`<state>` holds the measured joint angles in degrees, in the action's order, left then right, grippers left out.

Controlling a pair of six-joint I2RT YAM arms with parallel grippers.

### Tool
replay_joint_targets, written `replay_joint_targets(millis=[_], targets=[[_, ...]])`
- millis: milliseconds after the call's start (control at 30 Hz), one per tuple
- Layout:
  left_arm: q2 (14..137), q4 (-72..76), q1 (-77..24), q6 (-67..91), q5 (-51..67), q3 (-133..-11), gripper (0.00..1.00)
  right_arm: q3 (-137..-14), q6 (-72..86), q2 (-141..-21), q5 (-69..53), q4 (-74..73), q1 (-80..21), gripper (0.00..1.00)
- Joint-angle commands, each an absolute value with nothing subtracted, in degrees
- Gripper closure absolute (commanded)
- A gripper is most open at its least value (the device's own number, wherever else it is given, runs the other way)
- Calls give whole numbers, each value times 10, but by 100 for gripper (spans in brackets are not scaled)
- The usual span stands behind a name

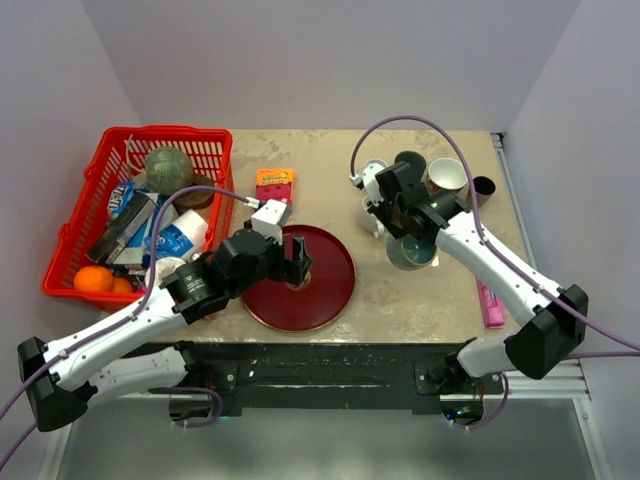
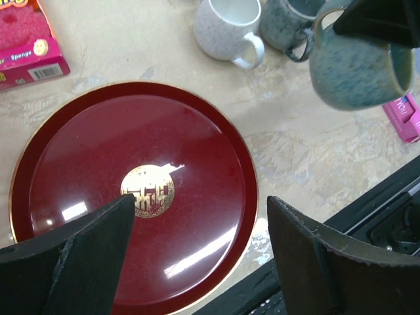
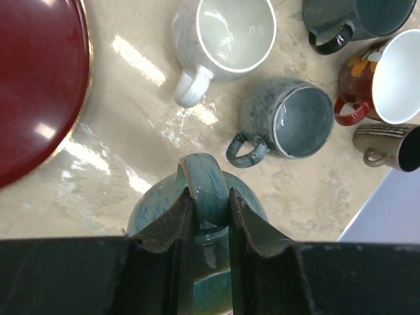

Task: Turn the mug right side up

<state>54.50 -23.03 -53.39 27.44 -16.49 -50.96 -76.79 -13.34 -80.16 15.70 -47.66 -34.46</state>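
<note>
Over on the right half of the table, the right gripper (image 3: 209, 197) has its two black fingers pinched on the handle loop of the teal glazed ceramic mug (image 2: 354, 72), and the mug hangs off the tabletop, between the dark red round lacquer tray (image 2: 79, 151) and the cluster of other cups. Grabbing the handle makes sense to me: it's the one thin bit those jaws can close around, and rolling the wrist should swing the whole body over. From the left wrist view the mug looks tilted rather than sitting square, but I honestly can't tell how far from upright it is, so I'd call the flip not finished. Nearby mugs all stand mouth up: the white speckled mug (image 3: 226, 39), the grey-blue stoneware mug (image 3: 289, 121) and the red mug with a white inside (image 3: 394, 79), so there's bare table between them and the tray to set this one down. Meanwhile the left gripper (image 2: 200, 216) is spread wide and holding nothing, hovering over the tray, I'd guess just parked out of the way. Main risk I see is the mug pivoting in that narrow handle pinch.
</note>
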Motion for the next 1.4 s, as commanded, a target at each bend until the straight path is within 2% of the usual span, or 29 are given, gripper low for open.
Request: replay_joint_targets(millis=[0, 67, 233, 533, 867, 1367], targets=[[518, -194, -534, 269, -157, -479, 14, -795, -200, -819, 190, -507, -345, 100], [510, -190, -534, 269, -156, -472, 14, -802, -205, -835, 157, -534, -345, 100], [490, -191, -534, 269, -158, -454, 14, -783, -253, -846, 167, -542, -345, 100], [478, -186, -534, 280, -160, -425, 15, -635, -431, -753, 216, -411, -337, 100], [446, -184, -534, 277, -168, -407, 14, -524, -614, -705, 134, -332, -212, 100], [457, -181, -534, 269, -169, -405, 14, -531, -782, -782, 87, -232, -160, 100]])
